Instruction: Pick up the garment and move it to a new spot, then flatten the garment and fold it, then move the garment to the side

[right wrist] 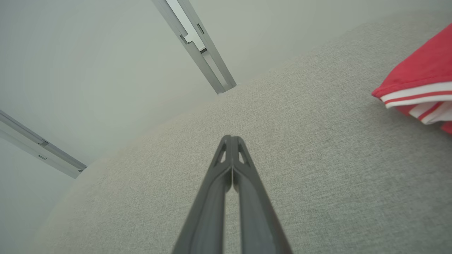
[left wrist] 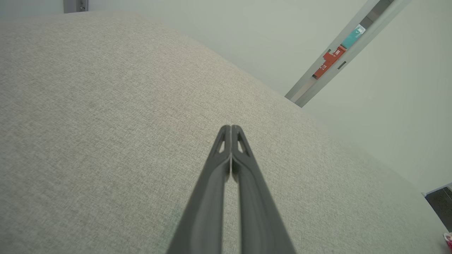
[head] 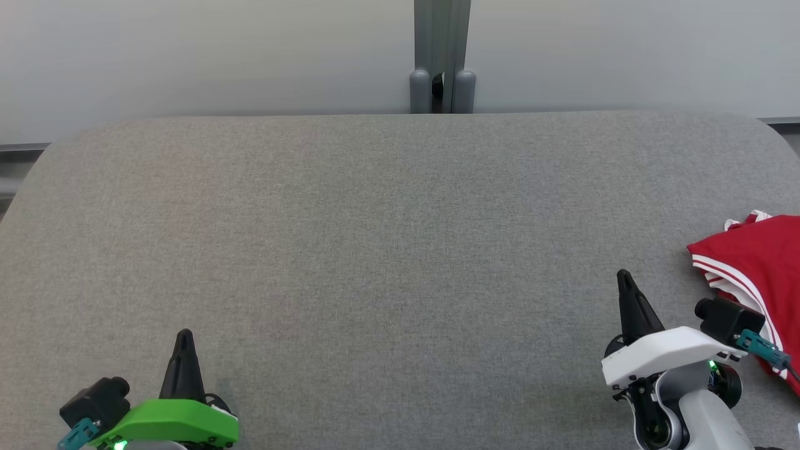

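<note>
Left gripper (left wrist: 230, 129): two long dark fingers pressed tip to tip with no gap and nothing between them. It sits at the near left of the table, pointing toward the far edge, with its green wrist shell (head: 172, 422) behind.
Right gripper (right wrist: 231, 139): closed the same way, tips touching and empty. It sits at the near right, with its white wrist shell (head: 662, 353) behind.
Table (head: 387, 237): grey woven cover with rounded far corners, running wide under and ahead of both grippers.
Garment (head: 759, 250): red cloth with white stripe trim, lying at the right edge of the table, just right of the right gripper and apart from its fingers. It is well apart from the left one. The picture edge cuts it off, and the black wrist camera (head: 728, 319) stands in front of its near part. What shows is low and compact, with striped hems stacked one on another.
Backdrop: pale wall panels (head: 187, 56) beyond the far edge, joined by a grey post (head: 442, 56).
Step in hand: neither arm is working the cloth. The stacked hems and the spot at the side suggest a folded garment already set aside, so the task looks finished or nearly so. With so much of it cut off, an unworked heap awaiting pickup cannot be ruled out.
Next move: if folded, none beyond keeping the arms off it. If not, the right fingers must open, swing right over the nearest hem, pinch it and carry it toward the middle.
</note>
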Robot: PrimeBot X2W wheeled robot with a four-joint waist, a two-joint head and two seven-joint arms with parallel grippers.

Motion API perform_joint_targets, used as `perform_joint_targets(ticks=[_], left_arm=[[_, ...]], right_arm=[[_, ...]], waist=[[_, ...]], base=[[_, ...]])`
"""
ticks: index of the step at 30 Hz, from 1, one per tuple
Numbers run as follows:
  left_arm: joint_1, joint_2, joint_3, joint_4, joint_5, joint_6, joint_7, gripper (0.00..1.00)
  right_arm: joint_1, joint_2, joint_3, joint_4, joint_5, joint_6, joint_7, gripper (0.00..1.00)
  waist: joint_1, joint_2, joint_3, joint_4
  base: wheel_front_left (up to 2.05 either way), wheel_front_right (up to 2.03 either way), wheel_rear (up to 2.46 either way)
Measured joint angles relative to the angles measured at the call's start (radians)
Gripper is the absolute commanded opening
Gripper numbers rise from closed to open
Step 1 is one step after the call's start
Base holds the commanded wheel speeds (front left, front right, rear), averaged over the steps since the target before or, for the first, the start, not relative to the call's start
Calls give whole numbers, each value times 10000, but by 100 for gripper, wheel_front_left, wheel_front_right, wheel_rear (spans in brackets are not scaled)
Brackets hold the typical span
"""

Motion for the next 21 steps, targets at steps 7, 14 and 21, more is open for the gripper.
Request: perform_joint_targets(ticks=[7,14,21], left_arm=[[-58,0,111,-50,-986,-75,270,0],[-157,0,201,-102,-1971,-142,525,0],[-221,2,284,-144,-2830,-230,757,0]], right_arm=[[13,-4,-111,-144,1097,-2,270,0],[45,-8,-211,-259,2121,-2,523,0],[75,-12,-313,-378,3083,-2,744,0]], waist=[[0,0,-11,-17],[0,0,-22,-34],[0,0,-33,-51]], base=[[0,0,0],[0,0,0],[0,0,0]])
